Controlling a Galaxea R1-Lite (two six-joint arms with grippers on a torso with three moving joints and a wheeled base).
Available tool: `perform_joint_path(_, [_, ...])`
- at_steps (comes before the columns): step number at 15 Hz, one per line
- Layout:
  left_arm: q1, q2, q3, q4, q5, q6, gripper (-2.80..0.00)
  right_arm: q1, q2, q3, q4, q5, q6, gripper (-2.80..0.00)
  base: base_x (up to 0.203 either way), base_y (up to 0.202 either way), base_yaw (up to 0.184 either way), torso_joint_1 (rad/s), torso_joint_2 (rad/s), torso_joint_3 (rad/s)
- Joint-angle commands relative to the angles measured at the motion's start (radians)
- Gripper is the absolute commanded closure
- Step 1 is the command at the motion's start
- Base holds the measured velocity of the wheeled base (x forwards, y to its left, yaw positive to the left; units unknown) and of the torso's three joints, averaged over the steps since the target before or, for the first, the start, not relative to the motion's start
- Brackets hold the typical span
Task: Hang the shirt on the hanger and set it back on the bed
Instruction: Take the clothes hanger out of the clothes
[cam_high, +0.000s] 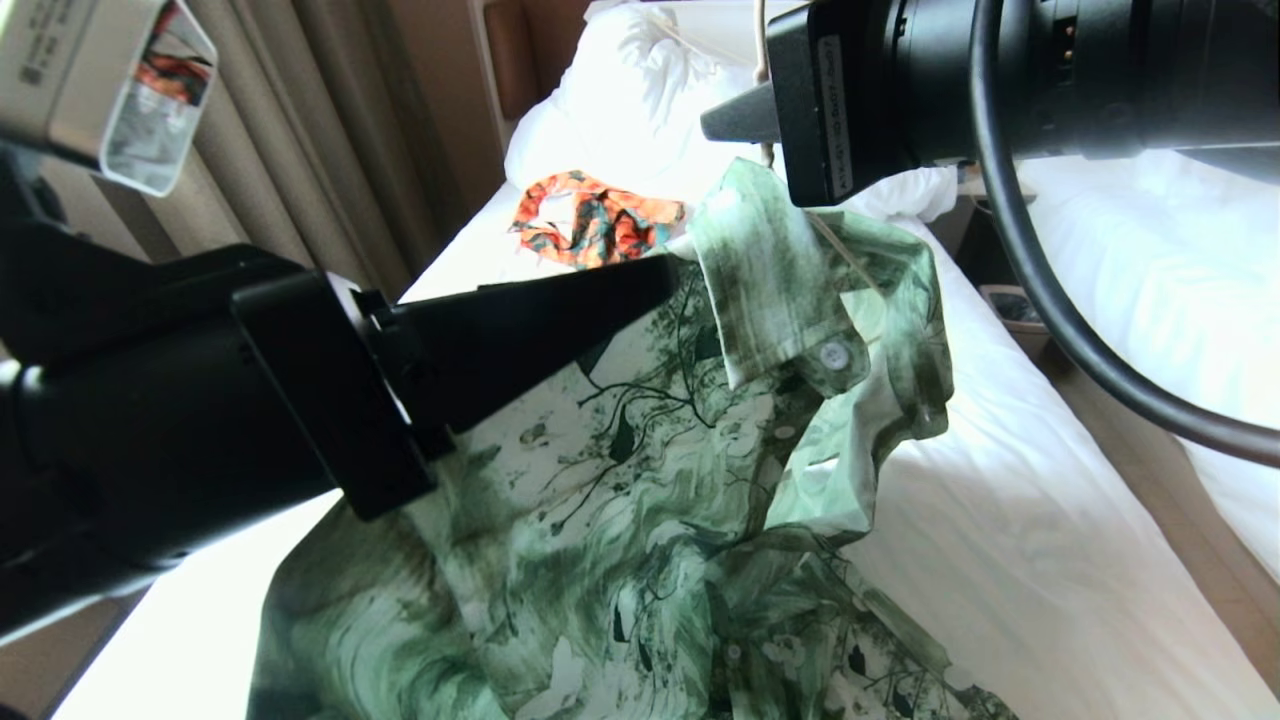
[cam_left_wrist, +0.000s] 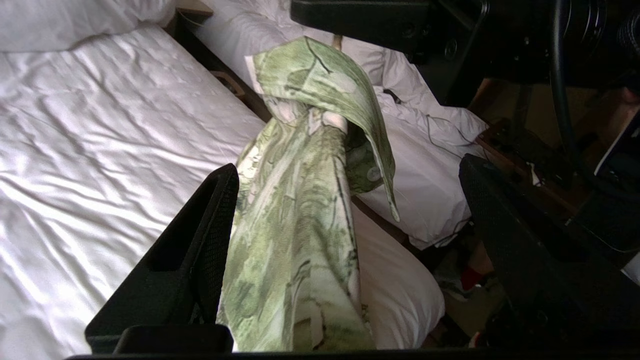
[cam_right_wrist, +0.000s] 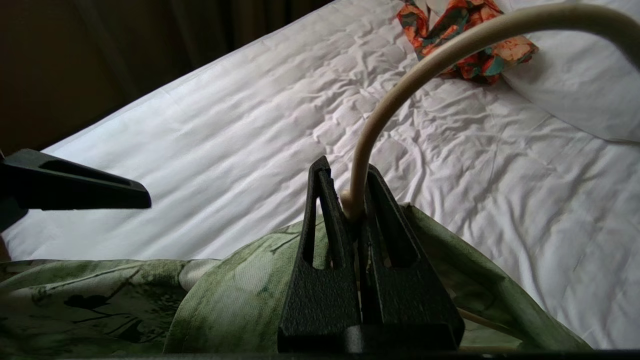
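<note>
Shirt (cam_high: 620, 480) hangs mid-frame over the bed (cam_high: 1000, 520); our right end effector (cam_right_wrist: 356, 200) clenches the hanger (cam_right_wrist: 400, 95) hook, left end effector (cam_left_wrist: 350, 210) released. We should lower gently, keeping shoulders seated.

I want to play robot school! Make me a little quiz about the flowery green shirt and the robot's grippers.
1. True or false: the right gripper is shut on the thin cream-coloured hanger.
2. Which gripper stands open beside the green leaf-print button-up shirt?
A. left
B. right
3. Fill in: the small orange and dark-green patterned garment lies on the white-sheeted ____.

Key:
1. True.
2. A, the left gripper.
3. bed.
</note>
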Motion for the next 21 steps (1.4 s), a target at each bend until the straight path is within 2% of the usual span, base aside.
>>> perform_joint_path(1, [0.064, -0.040, -0.018, -0.002, 0.000, 0.009, -2.80, -0.040, 0.003, 0.000, -0.036, -0.002, -0.042, 0.00, 0.000, 0.000, 0.000, 0.000, 0.00, 0.000])
perform_joint_path(3, [0.132, -0.071, -0.040, 0.016, -0.004, 0.011, -2.80, -0.049, 0.001, 0.000, -0.055, -0.011, -0.057, 0.00, 0.000, 0.000, 0.000, 0.000, 0.00, 0.000])
perform_joint_path(4, [0.162, -0.101, -0.046, 0.057, -0.007, 0.011, 0.00, -0.049, 0.001, 0.000, -0.059, -0.038, -0.063, 0.00, 0.000, 0.000, 0.000, 0.000, 0.00, 0.000])
perform_joint_path(8, [0.236, -0.148, -0.061, 0.126, -0.014, 0.009, 0.00, -0.058, -0.002, 0.005, -0.159, -0.038, -0.069, 0.00, 0.000, 0.000, 0.000, 0.000, 0.00, 0.000])
perform_joint_path(12, [0.335, -0.205, -0.062, 0.205, -0.014, 0.008, 0.00, -0.064, -0.037, 0.044, -0.177, -0.043, -0.072, 0.00, 0.000, 0.000, 0.000, 0.008, -0.04, -0.036])
perform_joint_path(17, [0.430, -0.325, -0.098, 0.329, -0.013, 0.008, 0.00, -0.120, -0.044, 0.041, -0.207, -0.043, -0.139, 0.00, 0.000, 0.000, 0.000, 0.081, -0.40, -0.321])
perform_joint_path(21, [0.489, -0.372, -0.075, 0.358, -0.006, 0.008, 0.00, -0.136, -0.044, 0.040, -0.233, -0.045, -0.201, 0.00, 0.000, 0.000, 0.000, 0.127, -0.48, -0.364])
